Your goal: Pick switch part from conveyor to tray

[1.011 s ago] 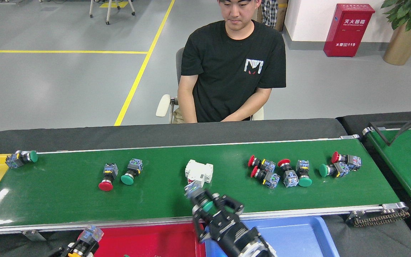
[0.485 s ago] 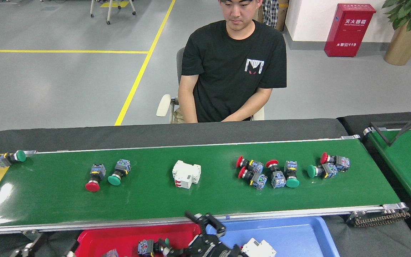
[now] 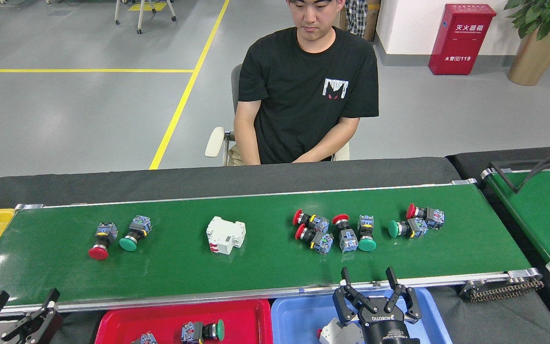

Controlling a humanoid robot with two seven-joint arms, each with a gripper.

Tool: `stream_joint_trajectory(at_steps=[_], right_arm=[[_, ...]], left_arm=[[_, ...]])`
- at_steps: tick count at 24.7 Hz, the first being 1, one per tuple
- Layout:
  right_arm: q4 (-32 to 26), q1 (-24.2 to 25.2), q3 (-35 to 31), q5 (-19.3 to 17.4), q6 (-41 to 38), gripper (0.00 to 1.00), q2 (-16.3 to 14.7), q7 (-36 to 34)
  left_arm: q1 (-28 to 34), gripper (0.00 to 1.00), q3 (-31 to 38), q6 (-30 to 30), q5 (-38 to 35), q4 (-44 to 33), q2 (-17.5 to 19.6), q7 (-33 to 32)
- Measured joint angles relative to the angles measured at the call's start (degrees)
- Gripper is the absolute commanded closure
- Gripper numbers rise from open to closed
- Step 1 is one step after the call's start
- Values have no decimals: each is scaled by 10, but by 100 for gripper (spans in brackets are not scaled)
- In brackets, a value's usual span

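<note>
Green push-button switch now lies on its side in the red tray, just off the conveyor's near rail. A second ago the right end effector held it over the belt's near edge, so that pick is placed. That end effector is now released, fingers spread, empty, above the blue tray, which holds a white part at its near edge. Left end effector sits open and empty off the belt's near-left corner.

Belt contents have drifted left since: red/green pair toward the left end, white breaker mid-belt, switch cluster plus two more toward the right. The switch seen at the far-left end is gone. Person seated behind.

Judgement: cluster is directly ahead of the right end effector, the likely next pick.
</note>
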Motion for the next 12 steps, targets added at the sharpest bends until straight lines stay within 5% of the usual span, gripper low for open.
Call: stream_joint_trajectory(at_steps=[12], right_arm=[[135, -139, 68, 26, 2, 1, 37, 56]], left_arm=[[-137, 0, -76, 36, -17, 194, 38, 14]])
